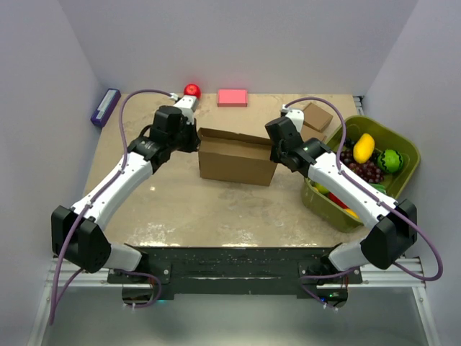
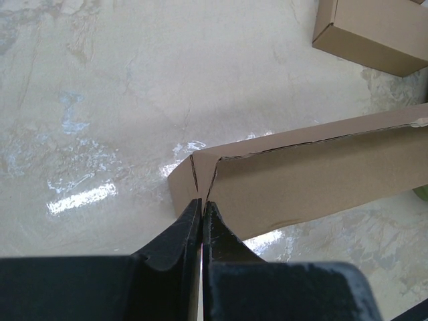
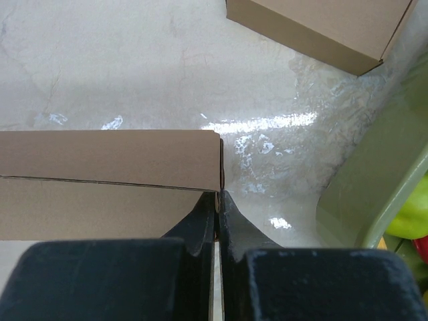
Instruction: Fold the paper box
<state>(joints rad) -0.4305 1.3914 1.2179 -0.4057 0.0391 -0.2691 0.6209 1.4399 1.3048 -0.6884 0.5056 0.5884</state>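
- Top view: paper box [image 1: 236,160] stands near the middle of the counter [image 1: 180,209], its brown front wall towards the arm bases. Long axis runs left-right, with the right end a little nearer the bases.
- Top view: left fingers [image 1: 193,138] meet the box at its upper left end and right fingers [image 1: 276,149] meet it at its upper right end. The box is held between the two arms.
- Top view: bare counter lies in front of the box and to its left. A green basket [image 1: 405,141] of fruit sits near the right end. Two small brown boxes [image 1: 315,115] lie behind the right arm. A pink pad [image 1: 232,97] and a red object [image 1: 191,90] lie along the far edge, well apart from the box.
- Left wrist: left fingers [image 2: 179,235] are pressed together on a thin cardboard edge at the box corner. The box wall [image 2: 314,180] stretches away to the right, rising slightly. Open, glossy counter lies beyond and to the left. One small brown box [image 2: 374,33] is at upper right, apart from the box.
- Right wrist: right fingers [image 3: 234,231] are clamped on the box's end corner, with a sliver of sheet visible between them. The box [image 3: 107,160] extends left, its top edge level. To the right is bare wet-looking counter, then the basket wall [image 3: 374,194] close by. A small brown box [image 3: 321,27] lies beyond.
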